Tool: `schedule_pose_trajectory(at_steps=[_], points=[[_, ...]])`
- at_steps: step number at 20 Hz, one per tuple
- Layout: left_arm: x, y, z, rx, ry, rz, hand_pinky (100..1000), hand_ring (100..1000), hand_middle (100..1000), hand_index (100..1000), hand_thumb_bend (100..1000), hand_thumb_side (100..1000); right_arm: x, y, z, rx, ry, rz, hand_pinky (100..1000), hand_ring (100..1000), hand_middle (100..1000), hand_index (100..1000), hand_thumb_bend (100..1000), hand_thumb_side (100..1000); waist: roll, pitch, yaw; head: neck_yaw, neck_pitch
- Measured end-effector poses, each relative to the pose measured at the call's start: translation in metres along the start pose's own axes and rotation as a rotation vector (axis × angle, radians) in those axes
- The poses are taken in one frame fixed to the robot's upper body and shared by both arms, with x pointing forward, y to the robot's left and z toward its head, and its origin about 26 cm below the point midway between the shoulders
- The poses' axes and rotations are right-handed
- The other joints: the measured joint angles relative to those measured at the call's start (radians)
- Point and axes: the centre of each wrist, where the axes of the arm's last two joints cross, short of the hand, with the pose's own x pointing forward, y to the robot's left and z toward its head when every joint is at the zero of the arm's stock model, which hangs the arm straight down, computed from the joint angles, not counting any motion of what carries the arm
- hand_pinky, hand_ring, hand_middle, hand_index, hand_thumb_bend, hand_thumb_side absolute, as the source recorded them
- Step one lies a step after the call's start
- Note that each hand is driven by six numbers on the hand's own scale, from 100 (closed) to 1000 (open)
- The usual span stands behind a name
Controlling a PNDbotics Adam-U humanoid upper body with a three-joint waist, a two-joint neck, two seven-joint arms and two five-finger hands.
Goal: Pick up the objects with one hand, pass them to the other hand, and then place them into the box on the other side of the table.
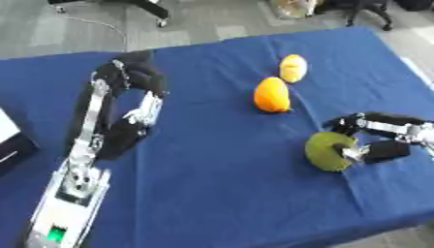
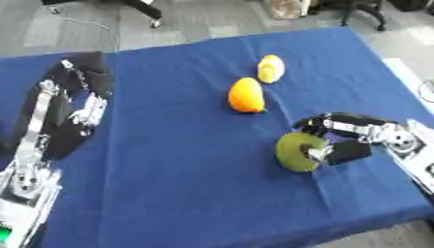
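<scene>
The left arm (image 1: 85,145) enters from the lower left edge and extends up the left side of the view, bending back at the wrist so that the left hand (image 1: 140,116) is held above the table with fingers pointing sideways and relaxed, holding nothing. The right arm (image 2: 398,138) enters from the right edge, its forearm running leftward at mid-height. The right hand (image 2: 335,140) is at the end of that arm, its fingers and thumb curled inward, with the fingers (image 2: 318,123) arching over the top and the thumb below.
</scene>
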Motion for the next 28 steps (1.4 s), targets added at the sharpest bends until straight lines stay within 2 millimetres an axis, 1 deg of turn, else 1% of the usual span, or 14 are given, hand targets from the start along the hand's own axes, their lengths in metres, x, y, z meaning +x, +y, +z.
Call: schedule_pose_trajectory(at_steps=[2, 5, 6, 7, 9, 11, 12, 13, 17, 19, 20, 24, 25, 28], points=[[0.000, 0.000, 0.000, 0.000, 0.000, 0.000, 649, 565, 592, 796, 252, 607, -0.001, -0.001, 0.000, -0.005, 0.011, 0.025, 764, 642, 512, 819, 100, 170, 0.000, 0.000, 0.000, 0.000, 0.000], [0.000, 0.000, 0.000, 0.001, 0.000, 0.000, 649, 565, 592, 796, 252, 607, -0.003, 0.000, 0.001, -0.022, 0.027, 0.063, 759, 632, 502, 811, 100, 172, 0.000, 0.000, 0.000, 0.000, 0.000], [0.000, 0.000, 0.000, 0.001, -0.001, 0.000, 649, 565, 592, 796, 251, 607, -0.003, 0.000, 0.001, -0.026, 0.031, 0.072, 663, 536, 399, 717, 100, 195, 0.000, 0.000, 0.000, 0.000, 0.000], [0.000, 0.000, 0.000, 0.001, -0.001, 0.000, 649, 566, 592, 796, 250, 607, -0.004, 0.000, 0.001, -0.032, 0.035, 0.083, 598, 473, 324, 639, 104, 217, 0.000, 0.000, 0.000, 0.000, 0.000], [0.000, 0.000, 0.000, 0.001, -0.001, 0.000, 649, 566, 592, 796, 249, 607, -0.002, -0.004, -0.001, -0.048, 0.046, 0.132, 549, 410, 247, 549, 117, 227, 0.000, 0.000, 0.001, -0.002, 0.000], [0.000, 0.000, 0.000, 0.001, -0.001, 0.000, 649, 566, 592, 796, 249, 607, 0.000, -0.005, -0.004, -0.069, 0.055, 0.186, 513, 348, 159, 458, 100, 218, 0.000, 0.000, 0.001, -0.003, 0.000], [0.000, 0.000, 0.000, 0.001, -0.001, 0.000, 649, 566, 592, 796, 248, 607, 0.000, -0.005, -0.006, -0.085, 0.060, 0.206, 504, 336, 129, 426, 100, 213, 0.000, 0.000, 0.001, -0.004, 0.000], [0.000, 0.000, 0.000, 0.002, -0.001, 0.000, 649, 566, 592, 796, 247, 607, 0.000, -0.005, -0.007, -0.104, 0.065, 0.220, 493, 323, 100, 368, 100, 203, 0.000, 0.000, 0.002, -0.005, 0.000], [0.000, 0.000, 0.000, 0.002, -0.002, 0.000, 649, 565, 591, 795, 246, 607, -0.004, -0.003, -0.010, -0.221, 0.086, 0.221, 453, 286, 100, 269, 100, 162, 0.000, 0.000, 0.002, -0.005, 0.000], [0.000, 0.000, 0.000, 0.003, -0.002, 0.000, 649, 565, 591, 795, 246, 607, -0.007, -0.003, -0.011, -0.280, 0.095, 0.199, 453, 286, 100, 269, 100, 162, 0.000, 0.000, 0.002, -0.005, 0.000], [0.000, 0.000, 0.000, 0.003, -0.002, 0.000, 649, 565, 591, 795, 243, 610, -0.007, -0.003, -0.011, -0.303, 0.098, 0.189, 401, 248, 100, 244, 100, 113, 0.000, 0.000, 0.002, -0.005, 0.000], [0.000, 0.000, 0.000, 0.005, 0.000, 0.004, 649, 565, 591, 795, 243, 610, -0.005, -0.012, -0.012, -0.429, 0.091, 0.123, 401, 248, 100, 244, 100, 113, 0.000, 0.000, 0.001, -0.005, 0.000], [-0.001, 0.000, 0.000, 0.004, 0.002, 0.005, 649, 564, 590, 795, 239, 612, -0.004, -0.014, -0.011, -0.446, 0.091, 0.112, 283, 189, 100, 190, 100, 100, 0.000, 0.000, 0.001, -0.005, 0.000], [-0.002, -0.001, 0.000, 0.005, 0.008, 0.008, 648, 564, 590, 795, 235, 614, 0.007, -0.029, -0.012, -0.538, 0.044, 0.088, 238, 157, 100, 171, 100, 117, 0.000, 0.000, -0.002, -0.005, 0.000]])
